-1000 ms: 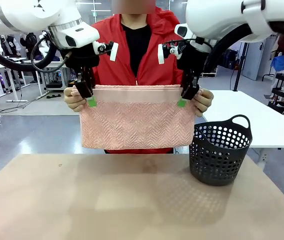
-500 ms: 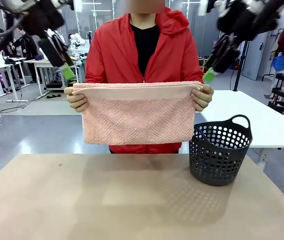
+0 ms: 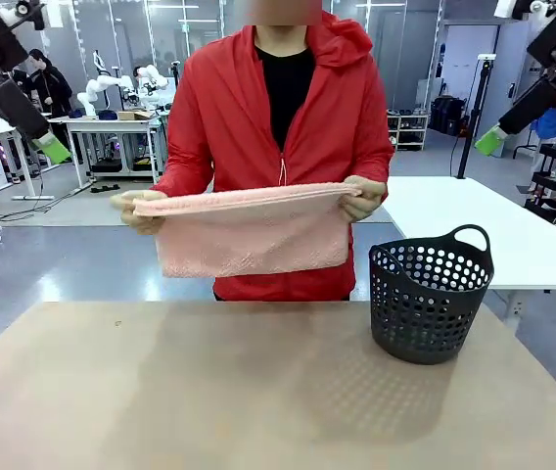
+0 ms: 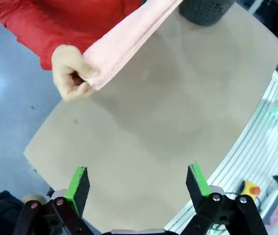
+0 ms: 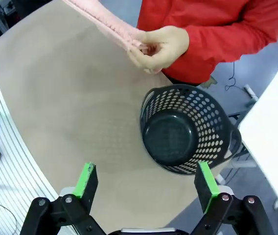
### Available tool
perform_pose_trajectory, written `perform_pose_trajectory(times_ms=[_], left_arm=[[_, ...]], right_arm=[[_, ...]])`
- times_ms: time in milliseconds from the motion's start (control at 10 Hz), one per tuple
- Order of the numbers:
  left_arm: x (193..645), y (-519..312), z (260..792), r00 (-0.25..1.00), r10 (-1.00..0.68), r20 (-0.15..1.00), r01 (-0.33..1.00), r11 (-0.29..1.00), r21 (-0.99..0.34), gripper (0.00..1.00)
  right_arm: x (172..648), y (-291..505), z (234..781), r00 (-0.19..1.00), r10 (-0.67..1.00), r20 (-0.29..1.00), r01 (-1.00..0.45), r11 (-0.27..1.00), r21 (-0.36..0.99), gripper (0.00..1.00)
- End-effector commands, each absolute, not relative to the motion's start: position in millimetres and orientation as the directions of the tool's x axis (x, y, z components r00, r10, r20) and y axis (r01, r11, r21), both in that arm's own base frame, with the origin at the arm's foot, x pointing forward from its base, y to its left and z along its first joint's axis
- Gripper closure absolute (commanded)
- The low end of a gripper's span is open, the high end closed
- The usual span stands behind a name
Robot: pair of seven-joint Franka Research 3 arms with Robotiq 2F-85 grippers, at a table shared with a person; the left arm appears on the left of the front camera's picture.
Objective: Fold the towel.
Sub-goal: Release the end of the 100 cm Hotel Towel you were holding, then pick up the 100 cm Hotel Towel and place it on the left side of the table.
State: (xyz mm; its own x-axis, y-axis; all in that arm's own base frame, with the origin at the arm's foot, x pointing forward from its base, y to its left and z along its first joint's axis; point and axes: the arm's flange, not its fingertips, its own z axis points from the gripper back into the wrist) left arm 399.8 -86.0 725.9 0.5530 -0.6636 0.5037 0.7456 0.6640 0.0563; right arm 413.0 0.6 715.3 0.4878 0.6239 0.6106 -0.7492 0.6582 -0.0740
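The left gripper (image 4: 136,183) and right gripper (image 5: 146,183) hang spread and empty, high outside the folded towel (image 3: 249,235), held by the person's 2 hands (image 3: 141,208) beyond the table's (image 3: 161,392) far edge, long axis left-right.

Premises: a robotics laboratory. Beyond my counter (image 3: 258,392) I note white worktables (image 3: 474,230), loose cables (image 3: 38,204) on the grey floor (image 3: 72,264), and a yellow emergency-stop box (image 4: 249,188) beside the counter's edge.

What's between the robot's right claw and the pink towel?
In the right wrist view, the dark basket stands on the table between the open right gripper and the towel, whose end the person's hand pinches.
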Motion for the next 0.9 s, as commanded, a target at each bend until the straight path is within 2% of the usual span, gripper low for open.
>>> perform_pose_trajectory(times_ms=[0, 100, 200, 800], left_arm=[[392.8, -95.4, 720.0, 0.559, -0.629, 0.54, 0.717, 0.694, 0.065, 0.0], [395.4, -95.5, 719.8, 0.559, -0.618, 0.553, 0.694, 0.713, 0.095, 0.0], [397.2, -86.7, 724.7, 0.561, -0.647, 0.516, 0.732, 0.679, 0.055, 0.0], [397.2, -86.7, 724.7, 0.561, -0.647, 0.516, 0.732, 0.679, 0.055, 0.0]], right_arm=[[407.5, 16.8, 712.7, 0.492, 0.593, 0.638, -0.734, 0.676, -0.062, 0.0], [411.1, 19.3, 709.8, 0.496, 0.593, 0.634, -0.729, 0.681, -0.066, 0.0], [412.3, 4.4, 714.5, 0.496, 0.615, 0.613, -0.743, 0.666, -0.065, 0.0], [412.3, 4.4, 714.5, 0.496, 0.615, 0.613, -0.743, 0.666, -0.065, 0.0]])
